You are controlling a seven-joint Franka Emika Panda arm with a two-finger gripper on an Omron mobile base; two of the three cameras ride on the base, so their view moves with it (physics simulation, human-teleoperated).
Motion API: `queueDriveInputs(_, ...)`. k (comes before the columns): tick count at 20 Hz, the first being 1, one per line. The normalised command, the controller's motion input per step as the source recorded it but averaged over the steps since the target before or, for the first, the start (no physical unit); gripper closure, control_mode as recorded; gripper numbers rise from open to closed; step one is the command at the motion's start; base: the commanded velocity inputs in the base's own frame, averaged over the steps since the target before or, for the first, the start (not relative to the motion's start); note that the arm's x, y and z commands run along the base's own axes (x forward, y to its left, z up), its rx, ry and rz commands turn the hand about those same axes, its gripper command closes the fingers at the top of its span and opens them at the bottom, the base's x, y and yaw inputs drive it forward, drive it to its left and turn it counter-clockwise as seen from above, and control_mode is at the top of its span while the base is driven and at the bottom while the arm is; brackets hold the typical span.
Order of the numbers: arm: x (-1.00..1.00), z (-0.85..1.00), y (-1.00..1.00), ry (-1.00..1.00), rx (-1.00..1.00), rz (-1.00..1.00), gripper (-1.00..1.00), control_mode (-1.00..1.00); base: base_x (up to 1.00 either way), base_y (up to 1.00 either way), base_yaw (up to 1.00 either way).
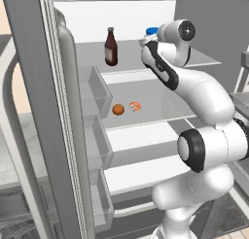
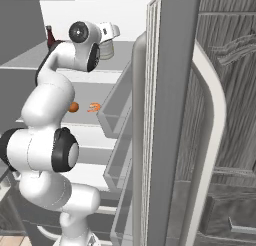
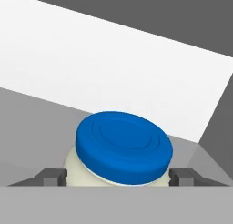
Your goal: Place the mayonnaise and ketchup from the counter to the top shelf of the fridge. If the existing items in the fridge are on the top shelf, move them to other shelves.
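1. The gripper is standing wide, its fingertips flanking the blue-lidded mayonnaise jar on the fridge's top shelf.
2. The ketchup bottle is standing well left on that shelf.
3. An orange and a shrimp are lying on the shelf below.
4. Door bins are lining the open door.
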Motion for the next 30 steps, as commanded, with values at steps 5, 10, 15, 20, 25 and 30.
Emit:
queueDriveInputs(5,0.18,-0.04,-0.05,0.0,0.02,0.0,-1.0,-1.0,0.0,0.0,0.0)
queueDriveInputs(10,0.0,0.0,0.0,0.0,0.0,0.0,-1.0,-1.0,0.0,0.0,0.0)
queueDriveInputs(15,-0.14,0.0,-0.02,0.0,0.0,0.0,-1.0,-1.0,0.0,0.0,0.0)
queueDriveInputs(20,-0.31,0.0,-0.04,-0.01,0.01,-0.03,-1.0,-1.0,0.0,0.0,0.0)
queueDriveInputs(25,-0.95,0.03,-0.25,-0.01,0.06,-0.04,-1.0,-1.0,0.0,0.0,0.0)
queueDriveInputs(30,-1.0,0.16,-0.06,-0.07,0.03,0.0,-1.0,-1.0,0.0,0.0,0.0)
